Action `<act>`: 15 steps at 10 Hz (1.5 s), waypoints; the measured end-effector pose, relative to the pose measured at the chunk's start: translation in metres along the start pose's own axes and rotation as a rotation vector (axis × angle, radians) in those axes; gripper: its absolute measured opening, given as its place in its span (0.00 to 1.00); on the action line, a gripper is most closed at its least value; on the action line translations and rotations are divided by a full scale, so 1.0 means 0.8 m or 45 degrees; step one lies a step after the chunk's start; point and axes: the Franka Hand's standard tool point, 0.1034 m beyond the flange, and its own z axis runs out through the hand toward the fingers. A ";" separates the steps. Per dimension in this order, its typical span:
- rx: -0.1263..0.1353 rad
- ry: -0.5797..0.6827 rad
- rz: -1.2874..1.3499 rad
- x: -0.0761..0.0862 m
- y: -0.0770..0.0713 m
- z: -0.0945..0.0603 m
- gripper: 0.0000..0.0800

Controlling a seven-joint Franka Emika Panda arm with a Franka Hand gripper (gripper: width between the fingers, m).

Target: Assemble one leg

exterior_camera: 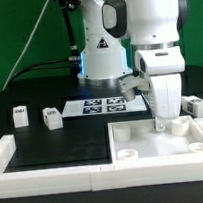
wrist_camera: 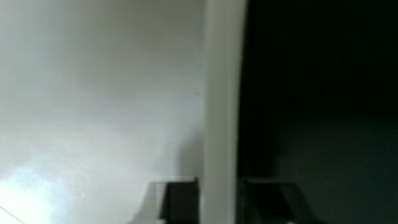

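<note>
The large white tray (exterior_camera: 199, 140) lies at the front on the exterior view's right. My gripper (exterior_camera: 167, 123) is down on its far wall. In the wrist view my gripper (wrist_camera: 222, 185) straddles the tray's upright wall (wrist_camera: 222, 90). The dark fingers (wrist_camera: 178, 200) press against both sides of the wall with no gap showing. Two legs (exterior_camera: 21, 117) (exterior_camera: 52, 117), small white blocks with marker tags, stand on the black table at the exterior view's left. A third leg (exterior_camera: 197, 105) stands beyond the tray on the right. No leg shows in the wrist view.
The marker board (exterior_camera: 98, 105) lies at the back centre in front of the arm's base (exterior_camera: 100, 54). A low white fence (exterior_camera: 46, 175) runs along the table's front and left, and the tray sits against it. A small pale camera mount shows on the gripper.
</note>
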 end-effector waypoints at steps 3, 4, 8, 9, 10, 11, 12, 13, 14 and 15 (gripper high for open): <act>0.000 0.000 0.001 0.000 0.000 0.000 0.66; 0.000 0.000 0.001 -0.001 0.000 0.000 0.77; 0.000 0.000 0.002 -0.001 0.000 0.000 0.81; 0.000 0.000 0.002 -0.001 0.000 0.000 0.81; 0.000 -0.001 0.036 0.000 -0.004 -0.004 0.81; -0.003 0.000 0.089 0.004 -0.014 -0.015 0.81; -0.007 0.000 0.152 0.014 -0.026 -0.027 0.81; -0.012 0.000 0.190 0.023 -0.035 -0.037 0.81; -0.023 0.000 0.243 0.035 -0.042 -0.051 0.81; -0.027 -0.007 0.275 0.047 -0.048 -0.065 0.81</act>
